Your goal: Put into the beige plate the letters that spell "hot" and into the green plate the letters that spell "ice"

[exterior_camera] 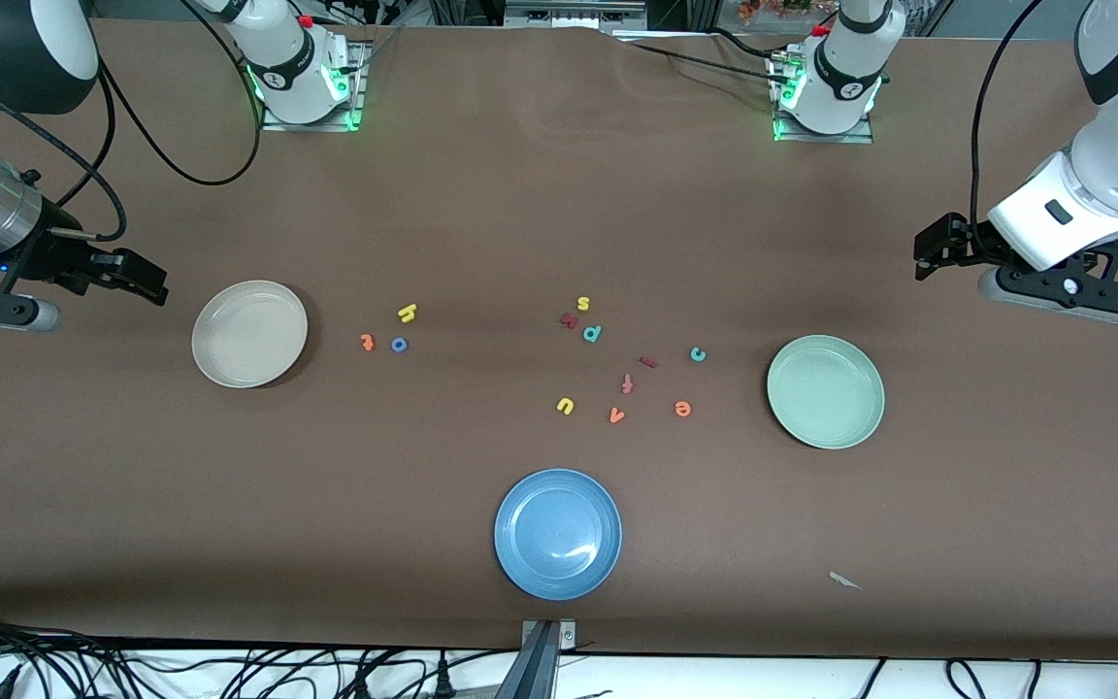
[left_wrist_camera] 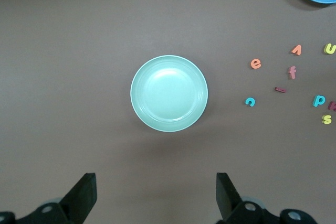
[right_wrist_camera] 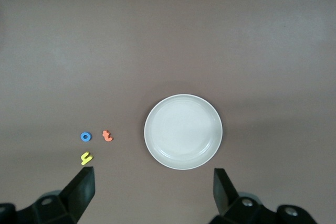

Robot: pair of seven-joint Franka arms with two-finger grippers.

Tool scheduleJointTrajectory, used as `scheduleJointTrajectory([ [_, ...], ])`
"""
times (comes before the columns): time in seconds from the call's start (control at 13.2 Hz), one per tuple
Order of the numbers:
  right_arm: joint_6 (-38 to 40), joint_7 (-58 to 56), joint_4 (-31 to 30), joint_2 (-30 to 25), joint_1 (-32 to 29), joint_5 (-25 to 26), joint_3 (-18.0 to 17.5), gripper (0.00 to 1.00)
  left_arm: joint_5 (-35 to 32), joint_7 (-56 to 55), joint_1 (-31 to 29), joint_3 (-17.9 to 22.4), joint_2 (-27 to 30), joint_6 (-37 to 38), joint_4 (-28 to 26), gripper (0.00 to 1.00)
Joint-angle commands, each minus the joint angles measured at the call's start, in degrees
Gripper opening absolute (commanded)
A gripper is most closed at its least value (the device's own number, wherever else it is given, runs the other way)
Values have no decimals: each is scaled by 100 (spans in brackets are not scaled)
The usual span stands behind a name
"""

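Both grippers' jaws wide, empty — smooth round beige plate (exterior_camera: 249, 334), green plate (exterior_camera: 825, 391)

blue plate (exterior_camera: 557, 533) nearest front camera | loose letters: yellow u (exterior_camera: 565, 406); yellow s (exterior_camera: 583, 303); teal p (exterior_camera: 592, 333); orange v (exterior_camera: 616, 416)

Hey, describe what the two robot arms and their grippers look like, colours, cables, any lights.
Both arms are glossy white with black joint bands. The left gripper and right gripper are black, with flat black wedge-shaped fingers. Black cables loop from the arms. The right arm has a silver metal wrist section with a small blue light. Each white base carries a black ring, a red button and green glowing lights.
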State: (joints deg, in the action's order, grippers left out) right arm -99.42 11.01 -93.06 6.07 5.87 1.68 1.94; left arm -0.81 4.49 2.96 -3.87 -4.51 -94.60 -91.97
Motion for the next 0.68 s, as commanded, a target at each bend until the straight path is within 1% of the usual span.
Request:
scheduleJointTrajectory([
  [0.0, 89, 50, 34, -53, 11, -1, 0, 100, -104, 87, -32, -17, -76, 55, 162, 100],
  [0.61, 72, 24, 43, -53, 2, 8, 9, 100, -104, 87, -6, -17, -76, 64, 153, 100],
])
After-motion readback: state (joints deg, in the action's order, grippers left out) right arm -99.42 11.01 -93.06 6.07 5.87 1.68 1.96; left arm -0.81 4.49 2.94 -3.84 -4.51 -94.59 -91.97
